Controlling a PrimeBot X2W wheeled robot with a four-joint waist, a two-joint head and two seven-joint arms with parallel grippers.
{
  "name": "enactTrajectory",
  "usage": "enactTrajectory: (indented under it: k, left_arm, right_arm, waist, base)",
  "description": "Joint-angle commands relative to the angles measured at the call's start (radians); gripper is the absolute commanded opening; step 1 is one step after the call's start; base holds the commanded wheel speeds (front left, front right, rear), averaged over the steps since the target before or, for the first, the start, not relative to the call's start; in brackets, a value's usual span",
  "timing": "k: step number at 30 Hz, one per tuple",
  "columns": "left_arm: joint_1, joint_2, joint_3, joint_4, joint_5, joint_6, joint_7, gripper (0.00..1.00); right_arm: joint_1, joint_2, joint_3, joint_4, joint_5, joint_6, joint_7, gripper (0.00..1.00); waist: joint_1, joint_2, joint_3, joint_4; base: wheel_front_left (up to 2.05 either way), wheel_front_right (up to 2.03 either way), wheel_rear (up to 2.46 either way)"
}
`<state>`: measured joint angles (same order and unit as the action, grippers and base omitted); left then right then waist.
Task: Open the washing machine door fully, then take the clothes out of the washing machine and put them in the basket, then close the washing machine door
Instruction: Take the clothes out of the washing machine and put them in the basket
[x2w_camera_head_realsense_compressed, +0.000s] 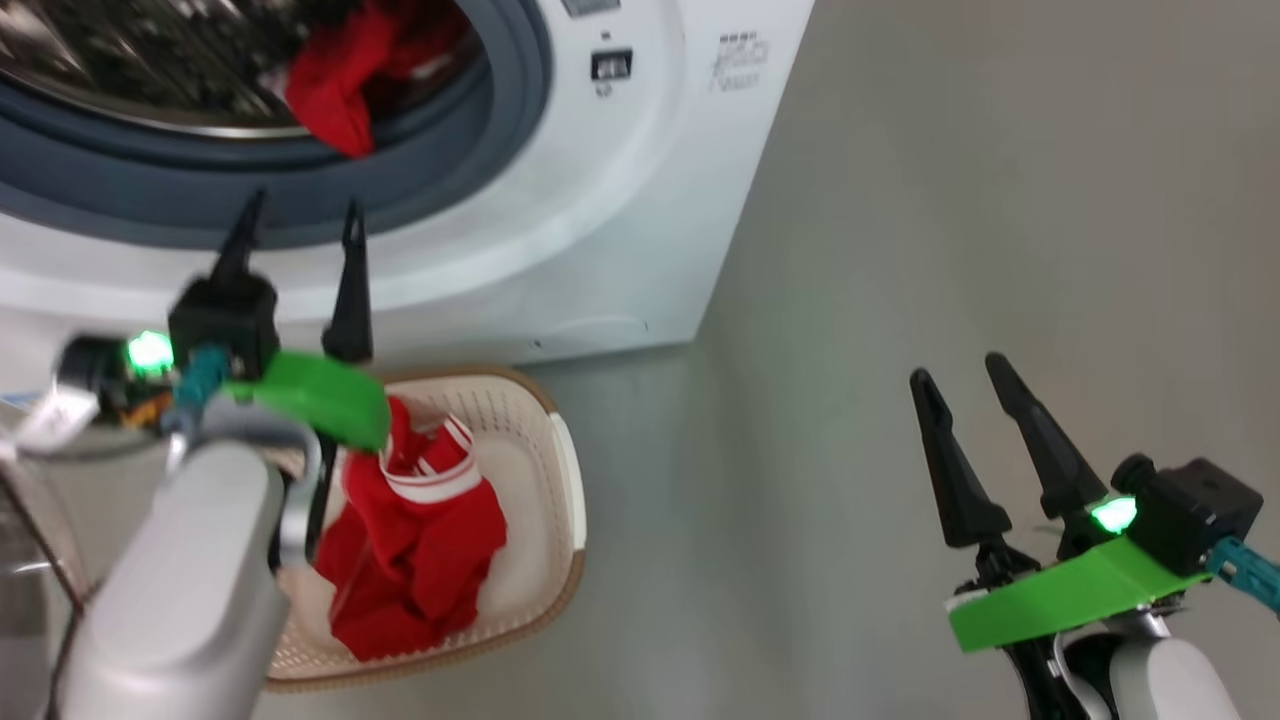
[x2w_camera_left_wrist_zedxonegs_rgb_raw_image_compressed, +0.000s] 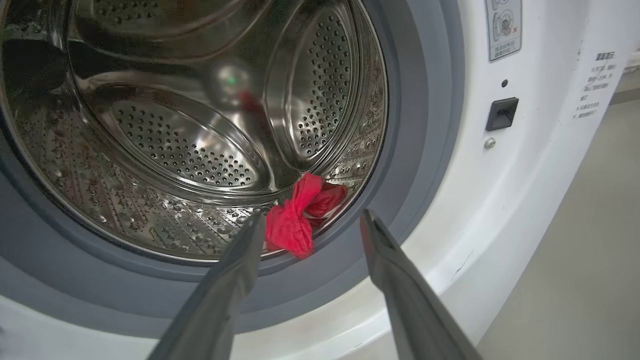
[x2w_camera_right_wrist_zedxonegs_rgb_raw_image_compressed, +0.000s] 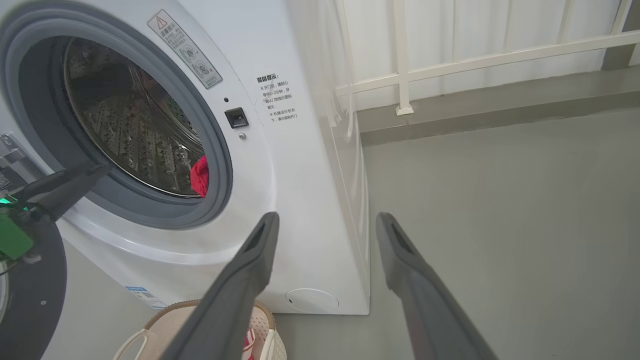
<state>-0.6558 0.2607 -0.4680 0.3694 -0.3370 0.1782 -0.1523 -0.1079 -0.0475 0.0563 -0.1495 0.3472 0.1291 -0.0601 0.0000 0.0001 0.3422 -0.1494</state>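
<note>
Head downward, wrists near (shared washing machine (x2w_camera_head_realsense_compressed: 620, 200))

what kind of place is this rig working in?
Likely a laundry corner or utility balcony: big white front-loading washing machine, cream perforated plastic basket holding red clothes, white railing behind.

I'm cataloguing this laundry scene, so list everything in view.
washing machine: one, white, straight ahead
washing machine door: one, black rim, swung open at the left
drum: one, steel, inside the machine
garment: one, red, at the drum's front lip
basket: one, cream with brown rim, before the machine
clothes: one heap, red with white trim, in the basket
floor: grey, around the machine
railing: one, white, beyond the machine
left gripper: one, dark fingers, open, before the drum opening
right gripper: one, dark fingers, open, over the floor
</note>
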Motion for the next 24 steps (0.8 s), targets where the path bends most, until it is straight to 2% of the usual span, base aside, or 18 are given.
enactTrajectory:
  k: [1,8,16,21,24]
  left_arm:
    - [-0.041,0.029,0.029,-0.012,0.011,-0.008,0.004,1.00]
    - [-0.183,0.040,0.011,0.116,0.027,-0.055,0.026,1.00]
    - [-0.303,0.056,0.004,0.255,0.038,-0.086,0.024,1.00]
    - [-0.375,0.071,0.004,0.325,0.047,-0.092,0.016,1.00]
    - [-0.416,0.077,0.009,0.359,0.053,-0.079,0.007,1.00]
  right_arm:
    - [-0.025,-0.003,0.029,-0.024,0.009,0.002,-0.009,1.00]
    - [-0.082,-0.003,0.060,0.001,0.019,0.002,-0.034,1.00]
    - [-0.109,-0.003,0.085,0.026,0.023,0.002,-0.051,1.00]
    - [-0.118,-0.003,0.096,0.033,0.026,0.002,-0.057,1.00]
    - [-0.119,-0.003,0.101,0.036,0.027,0.002,-0.060,1.00]
  waist:
    - [0.0000,-0.0001,0.069,-0.029]
    - [0.0000,-0.0001,0.143,-0.061]
    - [0.0000,-0.0001,0.188,-0.097]
    - [0.0000,-0.0001,0.214,-0.116]
    - [0.0000,-0.0001,0.223,-0.124]
  base:
    - [0.00,0.00,0.00]
    - [0.00,0.00,0.00]
    - [0.00,0.00,0.00]
    - [0.00,0.00,0.00]
    - [0.00,0.00,0.00]
